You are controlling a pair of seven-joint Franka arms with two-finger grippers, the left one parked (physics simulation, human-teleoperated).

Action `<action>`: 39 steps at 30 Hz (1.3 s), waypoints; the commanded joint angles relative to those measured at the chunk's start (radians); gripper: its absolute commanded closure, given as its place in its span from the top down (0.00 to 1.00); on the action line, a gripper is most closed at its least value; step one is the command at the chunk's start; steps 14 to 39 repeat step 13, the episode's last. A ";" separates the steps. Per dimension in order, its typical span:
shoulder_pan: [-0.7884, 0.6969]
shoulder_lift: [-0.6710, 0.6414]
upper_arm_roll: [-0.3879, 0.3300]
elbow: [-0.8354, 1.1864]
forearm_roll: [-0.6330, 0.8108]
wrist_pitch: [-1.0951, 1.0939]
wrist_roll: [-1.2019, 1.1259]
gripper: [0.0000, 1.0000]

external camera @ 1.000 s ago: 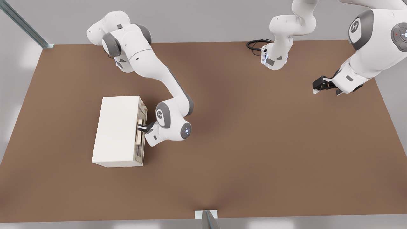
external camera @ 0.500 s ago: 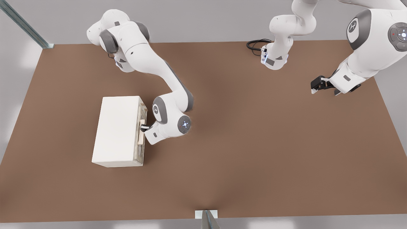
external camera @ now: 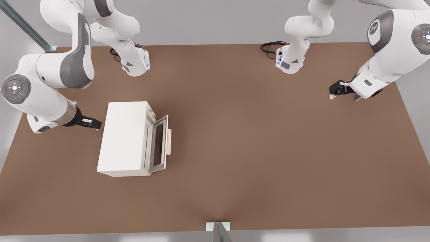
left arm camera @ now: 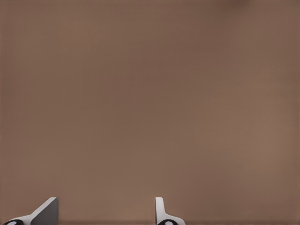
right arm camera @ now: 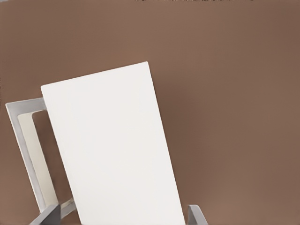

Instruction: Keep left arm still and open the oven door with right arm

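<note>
The cream-white oven (external camera: pixel 124 137) stands on the brown table toward the front view's left. Its door (external camera: pixel 160 143) hangs swung outward on the side facing the front view's right, showing the dark window and the pale bar handle (external camera: pixel 169 141). My gripper (external camera: pixel 96 124) hovers just off the oven's opposite side, at the front view's left, pointing at the box and holding nothing. In the right wrist view the oven top (right arm camera: pixel 112 150) and the open door frame (right arm camera: pixel 23 140) lie below my gripper (right arm camera: pixel 123 218), and its fingertips (right arm camera: pixel 49 214) stand wide apart.
The parked arm's gripper (external camera: pixel 336 90) hangs over the table at the front view's right. Two arm bases (external camera: pixel 136 64) (external camera: pixel 289 62) and a black cable (external camera: pixel 270 47) sit along the far edge. A metal post (external camera: pixel 218 230) stands at the near edge.
My gripper let go of the handle, and the arm swung away over the oven to its other side. The door went from nearly shut to clearly swung out.
</note>
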 commanded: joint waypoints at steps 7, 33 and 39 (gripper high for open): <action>0.000 0.003 0.000 0.003 -0.001 0.025 -0.315 1.00; 0.000 0.003 0.000 0.002 -0.004 0.038 -0.314 1.00; 0.000 0.003 0.000 0.002 -0.004 0.038 -0.314 1.00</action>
